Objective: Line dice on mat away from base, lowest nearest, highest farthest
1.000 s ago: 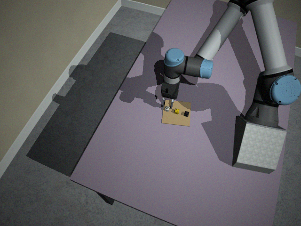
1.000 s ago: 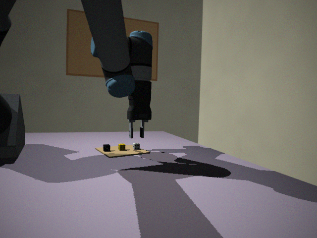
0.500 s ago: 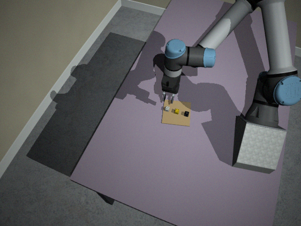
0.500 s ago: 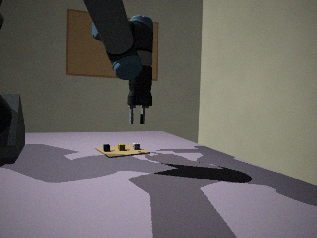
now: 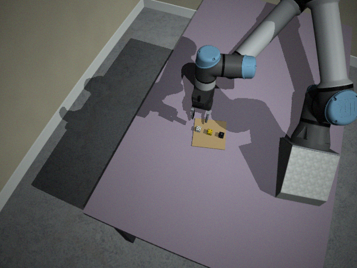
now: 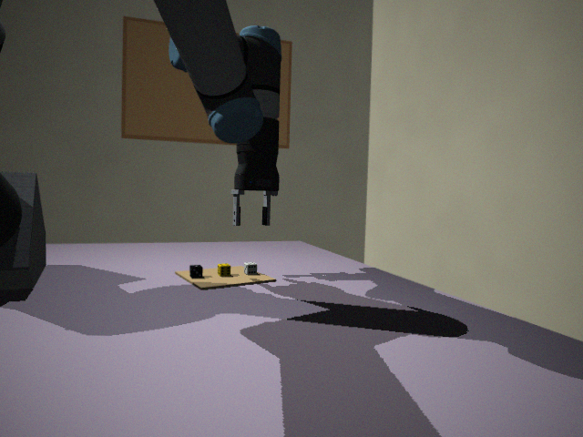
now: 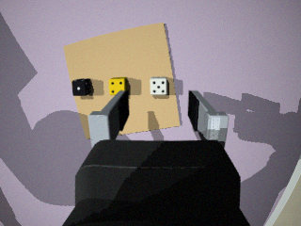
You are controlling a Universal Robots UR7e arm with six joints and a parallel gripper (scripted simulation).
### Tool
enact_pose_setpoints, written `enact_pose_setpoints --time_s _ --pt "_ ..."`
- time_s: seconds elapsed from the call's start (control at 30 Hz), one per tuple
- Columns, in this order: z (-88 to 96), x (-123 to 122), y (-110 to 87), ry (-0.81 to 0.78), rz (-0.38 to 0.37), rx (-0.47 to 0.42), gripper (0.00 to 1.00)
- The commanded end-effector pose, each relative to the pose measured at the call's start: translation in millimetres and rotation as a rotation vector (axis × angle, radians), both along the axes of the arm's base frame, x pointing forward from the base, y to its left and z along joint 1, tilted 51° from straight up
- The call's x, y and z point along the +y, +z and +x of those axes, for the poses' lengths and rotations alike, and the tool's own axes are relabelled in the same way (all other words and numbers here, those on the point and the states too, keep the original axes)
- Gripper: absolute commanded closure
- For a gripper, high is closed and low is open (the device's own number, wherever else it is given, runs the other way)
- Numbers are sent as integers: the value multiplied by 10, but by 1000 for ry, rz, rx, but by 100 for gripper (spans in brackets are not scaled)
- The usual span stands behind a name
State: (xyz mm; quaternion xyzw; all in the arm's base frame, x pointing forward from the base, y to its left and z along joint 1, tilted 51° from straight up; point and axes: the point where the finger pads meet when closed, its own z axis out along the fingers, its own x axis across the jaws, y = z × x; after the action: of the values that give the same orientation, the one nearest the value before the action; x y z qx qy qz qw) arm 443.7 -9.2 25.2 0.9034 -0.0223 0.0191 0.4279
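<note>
The tan mat lies flat on the table with three dice on it, spaced apart in a nearly straight row. The black die shows one and is nearest the robot's base. The yellow die shows four and is in the middle. The white die shows five and is farthest, near the mat's edge. My gripper is open and empty, well above the table and clear of all dice.
The robot's base stands on a pale block at the right of the top view. The lilac table surrounds the mat; its long edge lies beyond the white die's side. Arm shadows cross the table and part of the mat.
</note>
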Motion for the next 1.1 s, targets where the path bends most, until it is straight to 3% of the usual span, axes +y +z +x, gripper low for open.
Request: enact_pose_setpoints --time_s 0.0,0.6,1.07 --pt "2 3 3 1 0 -1 0" --pt "1 46 37 1 0 -1 0" --pt "-8 488 400 1 0 -1 0"
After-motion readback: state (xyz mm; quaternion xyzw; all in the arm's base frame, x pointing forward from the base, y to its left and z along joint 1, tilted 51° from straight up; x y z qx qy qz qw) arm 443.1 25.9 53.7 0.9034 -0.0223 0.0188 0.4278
